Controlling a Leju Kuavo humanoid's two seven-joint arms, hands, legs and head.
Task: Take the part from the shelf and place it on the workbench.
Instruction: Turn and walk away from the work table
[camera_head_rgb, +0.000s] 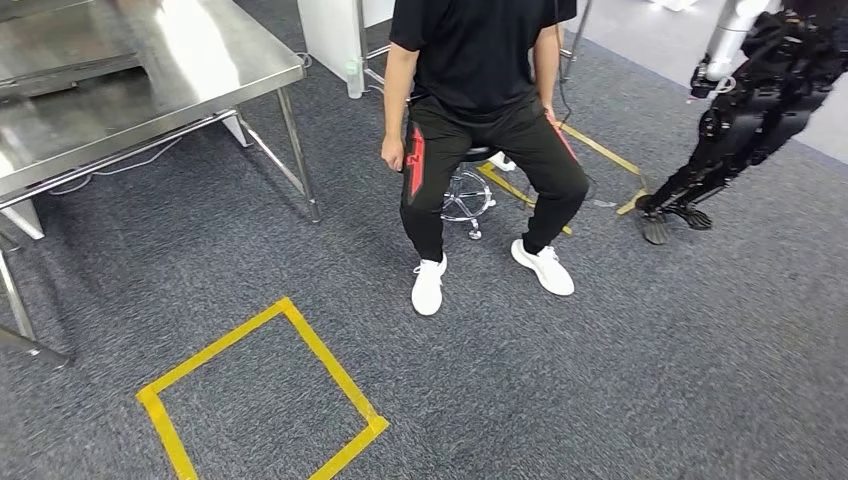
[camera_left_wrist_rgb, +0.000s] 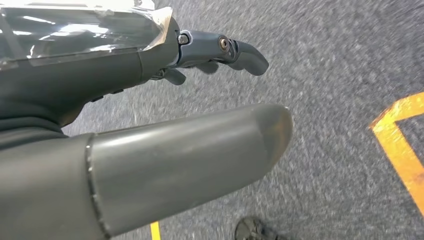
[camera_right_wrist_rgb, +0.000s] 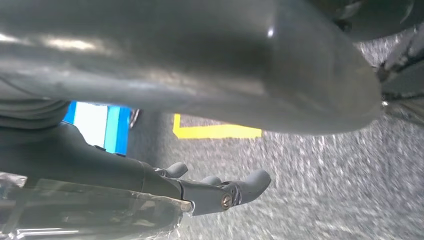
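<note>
Both arms hang over grey carpet: the left robot hand (camera_left_wrist_rgb: 165, 125) and right robot hand (camera_right_wrist_rgb: 200, 95) hold nothing, fingers loosely apart. Beyond the yellow tape square (camera_head_rgb: 262, 395), the steel counter (camera_head_rgb: 200, 60) stands far left, nearer the left arm. Part and shelf: whereabouts unclear.

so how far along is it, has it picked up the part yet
Nothing looks done yet. The left hand and right hand both hang over grey carpet with fingers apart, holding nothing. No part or shelf can be seen. The steel workbench stands to the left with no part visible on its top, and a seated person is ahead. Finding the shelf, grasping the part and placing it all remain.
</note>
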